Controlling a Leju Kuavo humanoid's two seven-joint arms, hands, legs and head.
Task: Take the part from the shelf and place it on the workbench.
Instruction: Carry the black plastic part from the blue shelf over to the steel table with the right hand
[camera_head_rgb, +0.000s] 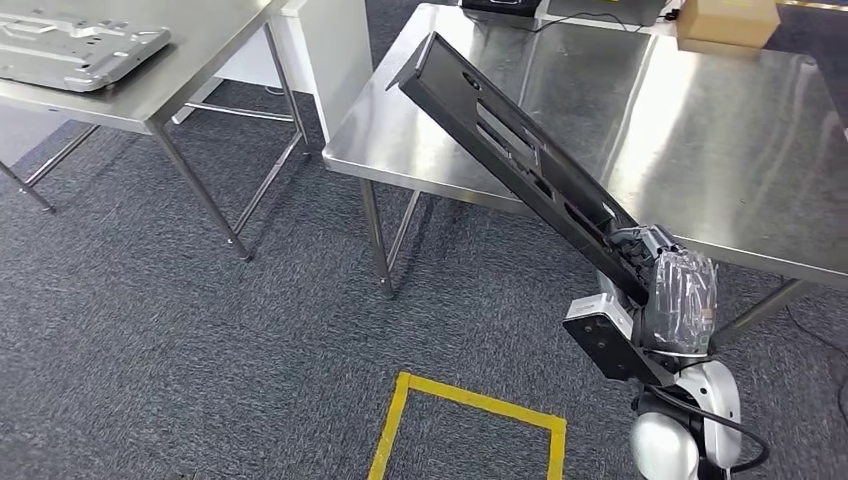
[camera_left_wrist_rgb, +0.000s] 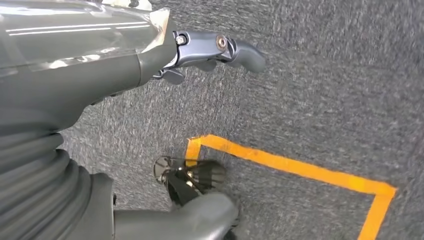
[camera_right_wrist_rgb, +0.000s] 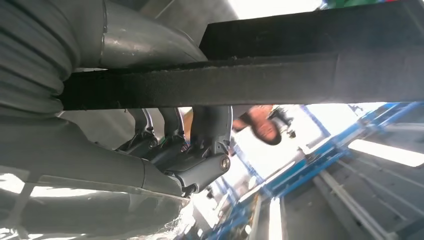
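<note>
Over the surface (camera_head_rgb: 700, 130) edge, I am holding the part (camera_head_rgb: 520, 150) clamped at its near end in my right robot hand (camera_head_rgb: 665, 285), risking its tilted far end dropping and scraping, left robot hand (camera_left_wrist_rgb: 210, 50) hanging empty, fingers apart.

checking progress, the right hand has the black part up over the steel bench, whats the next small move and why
Probably lower the right hand so the part comes down flat onto the bench. The part is held at one end, tilted, its far end reaching over the bench's left side. The box sits at the far edge, well off its path.
</note>
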